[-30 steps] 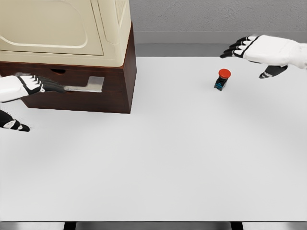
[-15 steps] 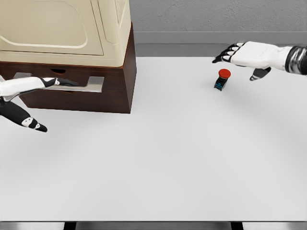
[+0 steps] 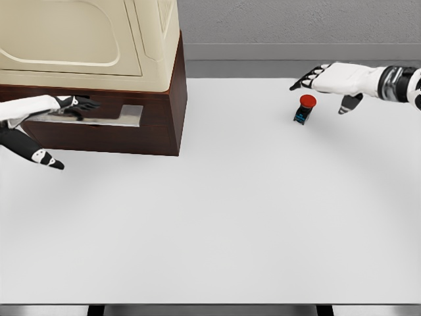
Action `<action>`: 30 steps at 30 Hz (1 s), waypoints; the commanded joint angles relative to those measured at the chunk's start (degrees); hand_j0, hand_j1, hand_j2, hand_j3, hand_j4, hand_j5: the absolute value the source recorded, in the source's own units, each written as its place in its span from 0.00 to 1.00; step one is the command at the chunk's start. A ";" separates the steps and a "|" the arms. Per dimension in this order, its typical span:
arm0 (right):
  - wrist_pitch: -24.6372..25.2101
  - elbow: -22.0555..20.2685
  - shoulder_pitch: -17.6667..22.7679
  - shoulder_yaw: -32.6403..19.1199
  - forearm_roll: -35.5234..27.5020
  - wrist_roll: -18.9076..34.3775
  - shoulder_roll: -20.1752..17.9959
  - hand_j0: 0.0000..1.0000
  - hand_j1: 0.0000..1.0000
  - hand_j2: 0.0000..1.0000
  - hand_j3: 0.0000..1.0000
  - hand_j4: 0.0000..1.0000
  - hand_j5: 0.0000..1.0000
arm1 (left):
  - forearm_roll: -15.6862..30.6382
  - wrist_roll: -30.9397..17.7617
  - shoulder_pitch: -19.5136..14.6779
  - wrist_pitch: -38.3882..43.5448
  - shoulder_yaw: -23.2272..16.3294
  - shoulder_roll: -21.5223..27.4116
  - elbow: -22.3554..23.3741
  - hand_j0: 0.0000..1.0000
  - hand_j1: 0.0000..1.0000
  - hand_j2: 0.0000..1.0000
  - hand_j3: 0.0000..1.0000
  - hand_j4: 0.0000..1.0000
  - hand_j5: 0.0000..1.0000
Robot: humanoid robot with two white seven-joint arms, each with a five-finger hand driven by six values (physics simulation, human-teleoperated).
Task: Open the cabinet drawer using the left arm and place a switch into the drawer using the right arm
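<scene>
From my remote station, the small switch with a round red button on a black base (image 3: 304, 109) stands upright on the white tabletop (image 3: 237, 217), toward the far right. It sits just below and slightly left of my right hand (image 3: 339, 80), between the outstretched black fingertips (image 3: 300, 83) above it and the thumb (image 3: 347, 104) hanging down to its right; I see a gap on both sides, so nothing is touching it.

Compared with half a second ago, that right hand has slid a little farther left and lower, and more of the grey-banded wrist shows at the frame's edge. The switch has not moved. On the other side, my left hand (image 3: 41, 108) has risen slightly at the dark wooden cabinet's drawer front (image 3: 125, 122), its fingers now lying over the upper part of the pale metal handle plate (image 3: 112, 117).

The right hand's fingers are extended and loosely spread, holding nothing. The left hand's dark fingertips (image 3: 82, 104) rest on the handle's upper edge with the thumb (image 3: 46, 160) splayed well below, against the cabinet's lower front; I cannot tell whether they have actually hooked the handle. The drawer looks closed, flush with the cabinet under the cream-coloured appliance (image 3: 85, 39).
</scene>
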 commanded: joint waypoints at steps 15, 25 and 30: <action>0.15 7.48 -1.76 -0.02 1.49 -0.03 4.11 1.00 1.00 1.00 1.00 1.00 1.00 | -7.82 3.10 0.45 1.08 -2.97 -0.72 0.73 1.00 1.00 1.00 1.00 1.00 1.00; 0.15 9.15 -2.20 0.59 2.80 -0.03 5.52 1.00 1.00 1.00 1.00 1.00 1.00 | -10.02 3.27 0.63 1.00 -4.02 -0.72 0.73 1.00 1.00 1.00 1.00 1.00 1.00; 0.15 10.65 -2.99 0.68 3.86 -0.03 6.40 1.00 1.00 1.00 1.00 1.00 1.00 | -10.72 4.24 0.54 1.08 -3.93 -0.46 1.44 1.00 1.00 1.00 1.00 1.00 1.00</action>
